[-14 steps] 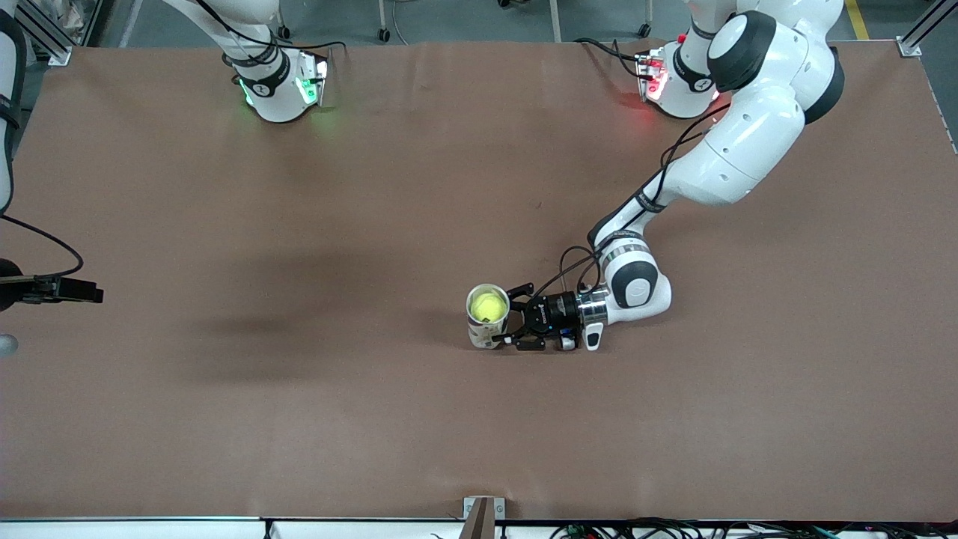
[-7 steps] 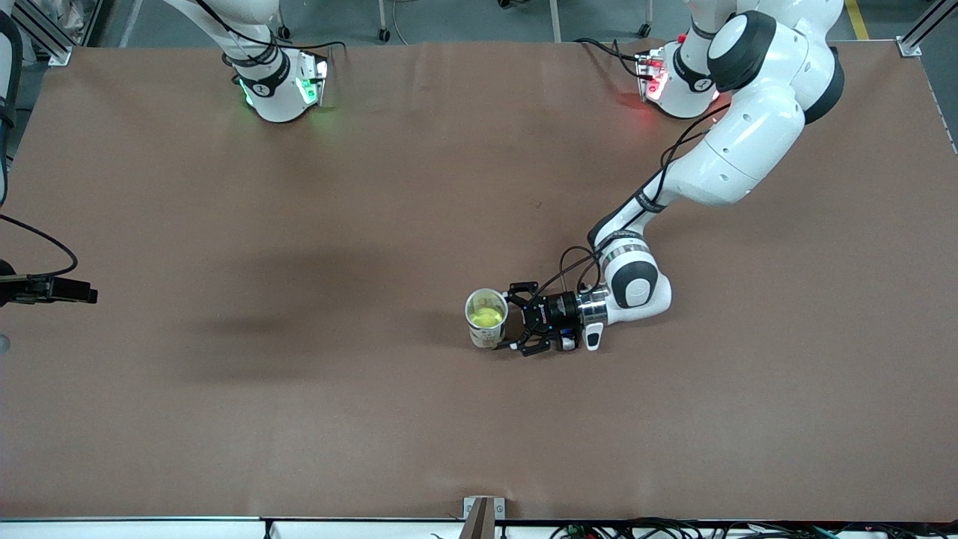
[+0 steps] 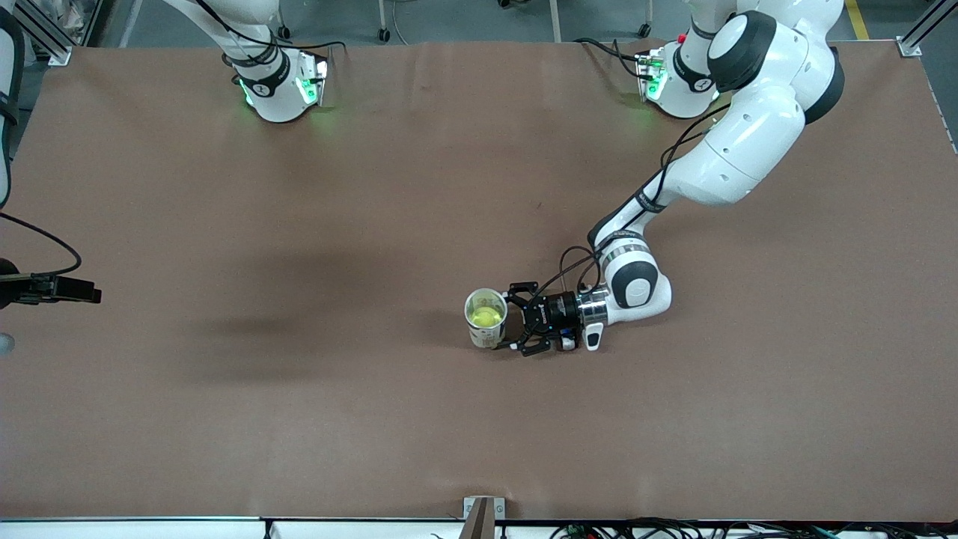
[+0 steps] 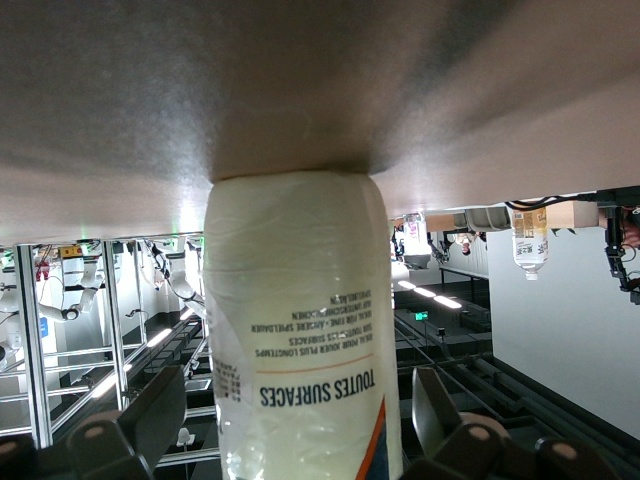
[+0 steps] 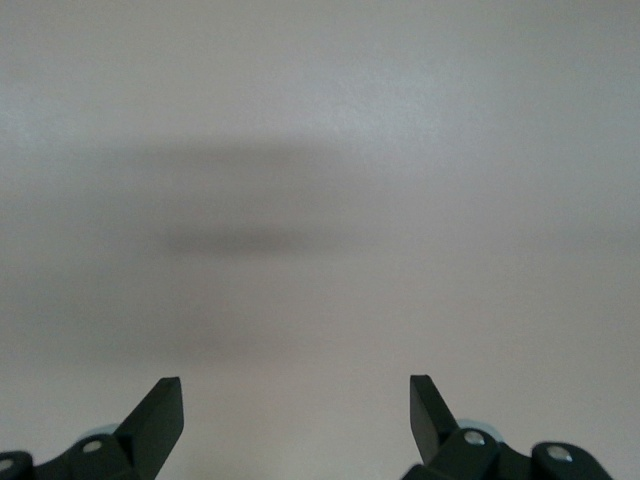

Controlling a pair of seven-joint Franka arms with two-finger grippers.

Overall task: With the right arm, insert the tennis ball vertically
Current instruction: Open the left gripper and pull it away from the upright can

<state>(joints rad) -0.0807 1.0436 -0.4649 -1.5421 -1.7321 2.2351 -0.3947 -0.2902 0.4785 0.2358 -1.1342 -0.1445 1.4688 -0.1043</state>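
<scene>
Tennis ball sits inside the upright canister.

I see the left gripper spread apart beside the canister; the right gripper, spread too, waits over bare table.

A brown table bears a metal bracket at its camera-side edge.

The way down into the canister is being left unblocked from above, its open mouth showing the tennis ball inside. Its side toward the left arm's end of the desk is being flanked by the left hand, fingers spread apart. Broad bare desk is being left around it elsewhere.
</scene>
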